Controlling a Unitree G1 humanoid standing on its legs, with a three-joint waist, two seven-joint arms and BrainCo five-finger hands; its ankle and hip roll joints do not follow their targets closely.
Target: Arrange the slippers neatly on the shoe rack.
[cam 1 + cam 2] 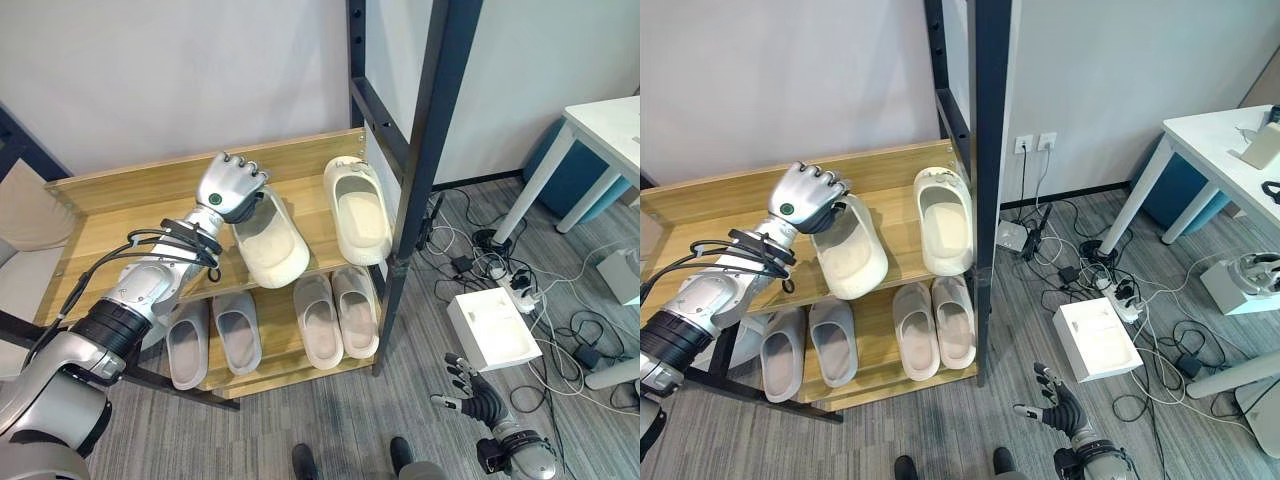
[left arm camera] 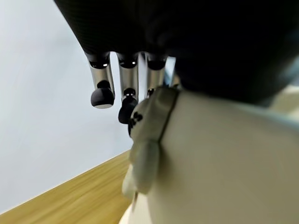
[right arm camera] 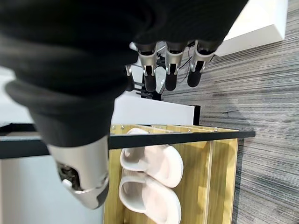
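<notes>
A: We've got the cream slipper [image 1: 270,243] on the top shelf [image 1: 110,215] of the shoe rack, heel hanging over the front edge, skewed next to its mate [image 1: 358,208]. Our left hand [image 1: 229,186] is curled round its toe end

B: Placing step, we reckon. Next we swing it parallel to the mate, push it back, let go. Our right hand [image 1: 468,388] hangs relaxed down by the floor, holding nothing

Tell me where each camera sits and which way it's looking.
Left eye and right eye views: on the head, looking down at the shoe rack; left robot hand grips a cream slipper, right robot hand hangs low.
Left wrist view: along its fingers onto that slipper.
Right wrist view: along relaxed fingers toward the rack's lower slippers, shared with both eyes.
</notes>
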